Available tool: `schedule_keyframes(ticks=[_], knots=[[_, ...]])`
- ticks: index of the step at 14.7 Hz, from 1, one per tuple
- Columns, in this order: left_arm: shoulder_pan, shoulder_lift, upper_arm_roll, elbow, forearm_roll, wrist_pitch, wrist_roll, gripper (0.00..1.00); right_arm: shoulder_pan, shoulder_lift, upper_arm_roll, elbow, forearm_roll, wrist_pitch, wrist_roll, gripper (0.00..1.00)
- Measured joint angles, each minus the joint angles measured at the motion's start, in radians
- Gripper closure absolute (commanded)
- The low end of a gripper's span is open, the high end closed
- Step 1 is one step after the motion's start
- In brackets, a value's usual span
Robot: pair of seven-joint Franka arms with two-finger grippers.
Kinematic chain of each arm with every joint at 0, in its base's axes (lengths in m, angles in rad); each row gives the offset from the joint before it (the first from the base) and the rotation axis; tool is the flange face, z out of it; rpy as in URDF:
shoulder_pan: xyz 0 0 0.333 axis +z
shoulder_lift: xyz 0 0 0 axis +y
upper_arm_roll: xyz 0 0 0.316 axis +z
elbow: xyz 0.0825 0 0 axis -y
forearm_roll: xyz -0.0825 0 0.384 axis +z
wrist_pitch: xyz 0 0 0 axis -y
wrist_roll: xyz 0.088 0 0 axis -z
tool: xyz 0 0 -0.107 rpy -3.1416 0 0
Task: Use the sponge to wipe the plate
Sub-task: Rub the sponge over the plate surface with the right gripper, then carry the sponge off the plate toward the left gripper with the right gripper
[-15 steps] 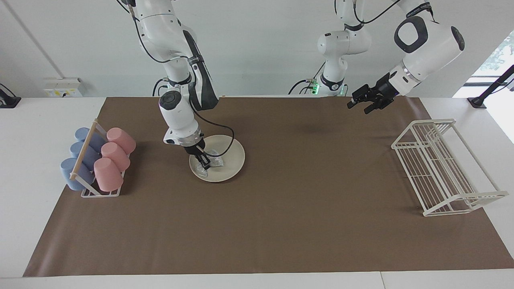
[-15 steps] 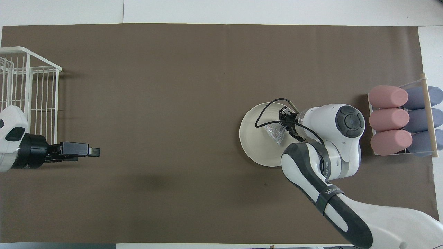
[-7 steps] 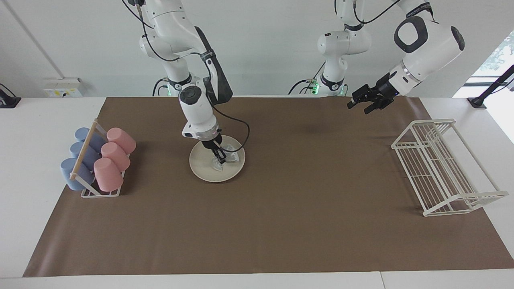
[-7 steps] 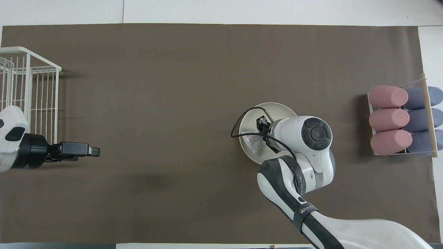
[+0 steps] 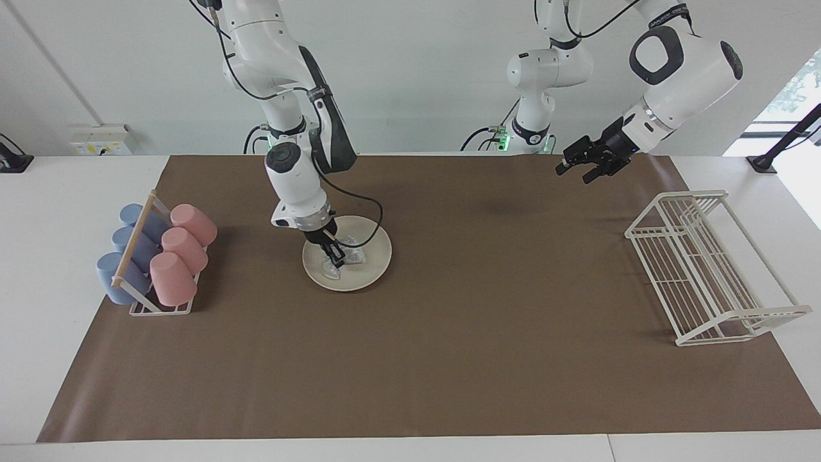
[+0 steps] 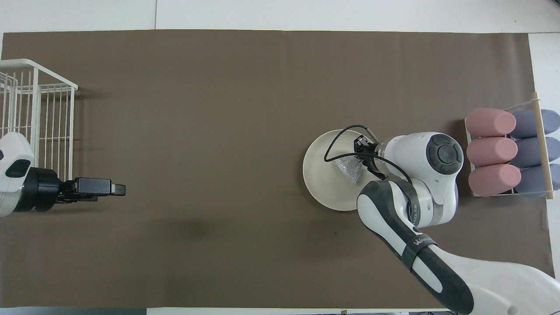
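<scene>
So, facing view first: your right gripper (image 5: 334,258) is down on the round, shallow cream-white plate (image 5: 375,256), with its fingers pinched on the small silvery-grey glittery scrubbing sponge (image 5: 349,257). The sponge lies pressed flat on the plate's surface, roughly mid-plate, which is exactly what you'd want for wiping, I'd say: low, nearly upright wrist, pad squashed against the dish. The plate itself sits on the brown table mat (image 5: 449,359), nearer the right arm's end, beside the rack of pink and blue cups (image 5: 157,256). Your left gripper (image 5: 587,162) hangs in the air over the mat, near the white wire dish rack (image 5: 705,269), and just waits there. Its fingers are wide open. Parked out of the way makes sense, since the wipe only needs one arm.

Overhead view next: the right arm's big wrist covers a good part of the plate (image 6: 319,175), so contact is hard to judge from here, and that's what the facing view gives you. What you do get is the sponge (image 6: 350,168) as a pointed grey wedge poking out from the right gripper (image 6: 364,158) toward the plate's middle, plus how much bare plate sits on the left arm's side of it. The left gripper (image 6: 111,189) shows side-on, over bare mat beside the wire rack (image 6: 39,105).
</scene>
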Motion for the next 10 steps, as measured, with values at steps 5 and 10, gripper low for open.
schedule_keyframes(ticks=[5, 10], knots=[[0.000, 0.001, -0.002, 0.000, 0.000, 0.012, 0.000, 0.00, 0.035, -0.002, 0.001, 0.000, 0.000, 0.000, 0.060, 1.00], [0.000, 0.002, -0.004, 0.000, 0.000, 0.019, 0.000, 0.00, 0.153, -0.004, 0.003, 0.000, 0.000, 0.001, 0.242, 1.00]])
